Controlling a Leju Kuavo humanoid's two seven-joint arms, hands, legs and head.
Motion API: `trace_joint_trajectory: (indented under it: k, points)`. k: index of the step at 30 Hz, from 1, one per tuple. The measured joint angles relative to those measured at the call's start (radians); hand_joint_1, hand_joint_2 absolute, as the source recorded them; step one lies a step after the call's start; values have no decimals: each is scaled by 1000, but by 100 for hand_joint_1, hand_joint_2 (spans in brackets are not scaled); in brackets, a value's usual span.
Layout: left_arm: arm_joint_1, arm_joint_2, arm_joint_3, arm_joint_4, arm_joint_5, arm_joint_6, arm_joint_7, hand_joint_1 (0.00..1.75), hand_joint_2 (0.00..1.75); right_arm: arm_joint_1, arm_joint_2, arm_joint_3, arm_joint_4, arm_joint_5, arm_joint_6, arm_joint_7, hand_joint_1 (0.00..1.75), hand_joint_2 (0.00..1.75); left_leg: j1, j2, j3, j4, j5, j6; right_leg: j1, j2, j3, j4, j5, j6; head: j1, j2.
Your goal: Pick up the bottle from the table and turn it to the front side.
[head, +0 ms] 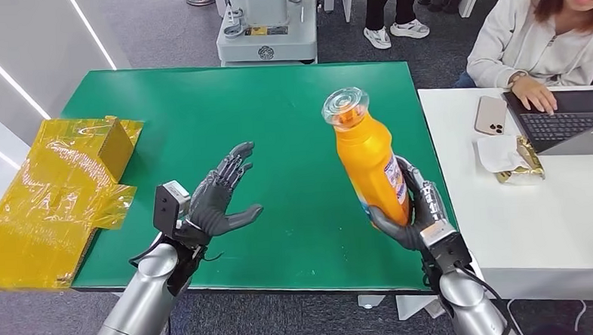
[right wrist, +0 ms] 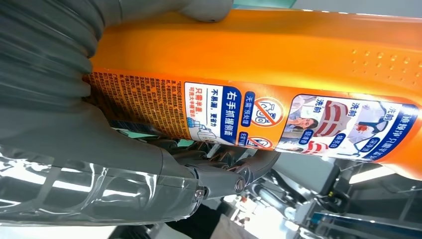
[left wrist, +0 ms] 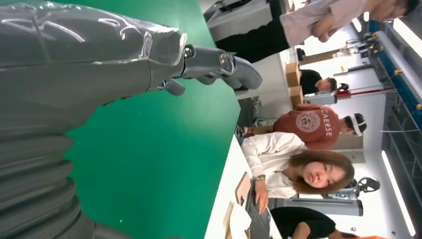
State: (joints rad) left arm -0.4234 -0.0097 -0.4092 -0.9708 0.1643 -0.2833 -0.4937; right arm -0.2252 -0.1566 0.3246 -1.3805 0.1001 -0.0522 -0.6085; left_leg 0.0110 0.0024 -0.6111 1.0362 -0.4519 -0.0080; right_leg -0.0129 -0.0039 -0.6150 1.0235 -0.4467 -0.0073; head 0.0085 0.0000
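We stand at a green table in an office-like room with grey carpet, and a white desk touches its right edge. Nearest to us, our two silver arms come up over the near edge of the green surface. Our left hand hovers above the table with its fingers spread apart and nothing in it; in the left wrist view its dark fingers stretch out over the green top. Our right hand grips the orange bottle around its lower body, lifted clear of the table and leaning a little, with its clear cap pointing up and away from us. From the right wrist view we see the bottle's printed label with blue and white panels facing the camera, and the grey thumb pressed on the orange side. The two hands are well apart, with bare green table between them. To the left, a box covered in yellow tape hangs over the table's left edge. On the white desk lie a phone, a foil-wrapped packet and a laptop, where a seated person rests a hand on the keys. Beyond the far edge stands a grey machine base, and another person's legs are beside it.
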Motion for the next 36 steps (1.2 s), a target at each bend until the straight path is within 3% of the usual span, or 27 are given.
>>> trace_joint_trajectory:
  k: [8, 16, 27, 36]
  points:
    - [-136, -6, -15, 99, 32, -66, 74, 0, 175, -163, 51, 50, 138, 55, -12, 31, 175, 175, 0, 1, 0, 0, 3, 1, 0, 1, -1, 0, 2, 0, 0, 0]
    - [-256, -17, -17, 115, 143, -145, 169, 0, 175, -279, 125, 97, 282, 78, -32, 31, 175, 175, 0, 0, -1, 0, 3, 0, 0, 1, -1, 1, 2, -1, 0, 0]
    - [-300, -25, -17, 118, 182, -151, 186, 0, 175, -310, 158, 112, 342, 72, -39, 27, 175, 175, 0, 0, -1, 0, 3, 0, 0, 0, -1, 1, 2, -1, 0, 0]
    - [-375, -67, -15, 178, 395, -147, 232, 0, 175, -309, 175, 103, 377, 48, -43, 9, 175, 175, 0, 0, -1, 1, 3, 0, 0, 0, -1, 1, 2, -1, 0, 0]
